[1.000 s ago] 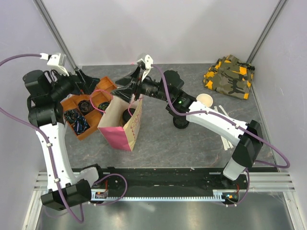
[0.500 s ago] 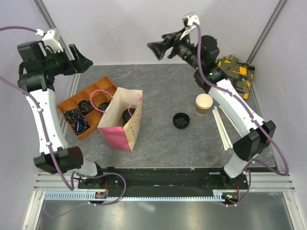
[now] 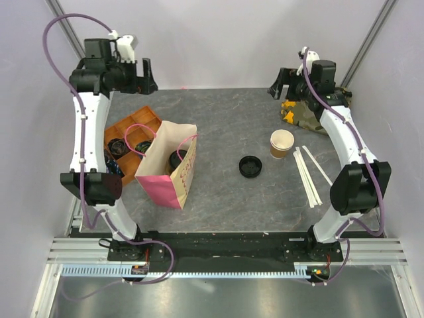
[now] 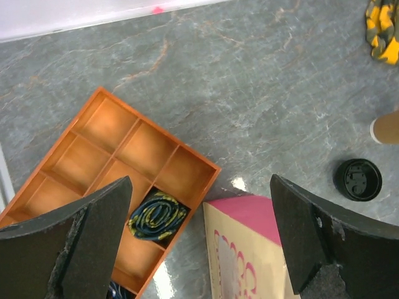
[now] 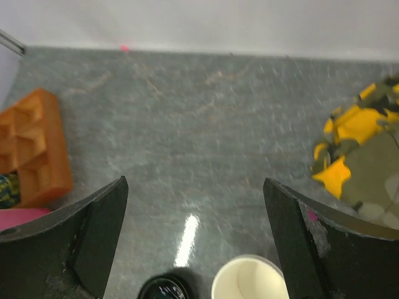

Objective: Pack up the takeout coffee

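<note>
The takeout coffee [image 3: 177,159] stands inside the cream-and-pink paper bag [image 3: 169,173]; only its black lid shows through the bag's open mouth. My left gripper [image 3: 144,75] hangs high above the back left of the table, open and empty. The left wrist view has the bag [image 4: 249,249] at its lower edge; the coffee is hidden there. My right gripper [image 3: 279,84] is raised at the back right, open and empty. In its own wrist view my right gripper [image 5: 194,180] has bare table between the fingers.
A lidless tan cup [image 3: 282,143] and a loose black lid [image 3: 250,166] sit right of the bag. An orange divided tray [image 3: 129,126] with rolled ties lies left of it. White sticks [image 3: 306,175] and a camouflage cloth [image 3: 317,112] lie at the right.
My right arm has swung back from the bag to the rear right corner. My right gripper left the bag's mouth and opened wide. The coffee stays in the bag.
</note>
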Robot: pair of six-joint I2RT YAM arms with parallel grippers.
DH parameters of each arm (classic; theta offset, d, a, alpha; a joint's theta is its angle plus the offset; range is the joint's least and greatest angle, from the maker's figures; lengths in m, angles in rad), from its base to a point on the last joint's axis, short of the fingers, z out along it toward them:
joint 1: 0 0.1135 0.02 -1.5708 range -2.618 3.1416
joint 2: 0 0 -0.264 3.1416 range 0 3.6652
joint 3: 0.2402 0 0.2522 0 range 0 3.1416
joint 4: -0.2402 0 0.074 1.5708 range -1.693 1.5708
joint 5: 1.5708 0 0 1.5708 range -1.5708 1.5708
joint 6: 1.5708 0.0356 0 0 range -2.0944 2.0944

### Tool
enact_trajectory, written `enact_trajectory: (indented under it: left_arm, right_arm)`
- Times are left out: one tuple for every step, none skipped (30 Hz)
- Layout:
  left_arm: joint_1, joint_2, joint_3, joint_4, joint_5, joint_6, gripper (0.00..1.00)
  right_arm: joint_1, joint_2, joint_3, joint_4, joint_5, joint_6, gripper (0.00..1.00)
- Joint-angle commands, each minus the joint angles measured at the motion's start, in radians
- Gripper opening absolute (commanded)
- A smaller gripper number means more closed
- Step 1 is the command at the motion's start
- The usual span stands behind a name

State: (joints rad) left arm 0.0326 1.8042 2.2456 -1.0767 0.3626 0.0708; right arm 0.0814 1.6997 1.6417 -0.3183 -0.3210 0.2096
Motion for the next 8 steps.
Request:
enact_trajectory:
  left_arm:
    - [-0.112,0.010,0.045,0.014,-0.089,0.063,1.00]
    - [-0.118,0.014,0.046,0.020,-0.088,0.063,1.00]
    - [-0.129,0.017,0.052,0.024,-0.086,0.063,1.00]
    - [-0.131,0.024,0.068,0.023,-0.080,0.061,1.00]
    - [-0.131,0.026,0.074,0.029,-0.076,0.047,1.00]
    - [-0.131,0.026,0.080,0.035,-0.074,0.043,1.00]
    - [-0.131,0.026,0.092,0.040,-0.076,0.035,1.00]
    - [-0.129,0.020,0.095,0.053,-0.079,0.031,1.00]
  right_arm:
    - [-0.012,-0.084,-0.034,-0.044,-0.013,-0.065,0.98]
    - [-0.012,-0.086,-0.034,-0.045,-0.013,-0.067,0.98]
    - [-0.012,-0.089,-0.033,-0.045,-0.013,-0.067,0.98]
    - [-0.012,-0.089,-0.029,-0.045,-0.012,-0.065,0.98]
    - [-0.012,-0.089,-0.025,-0.047,-0.012,-0.065,0.98]
    - [-0.012,-0.089,-0.013,-0.047,-0.012,-0.065,0.98]
    - [-0.012,-0.086,-0.005,-0.048,-0.006,-0.067,0.98]
    - [-0.014,-0.083,0.001,-0.047,-0.003,-0.068,0.98]
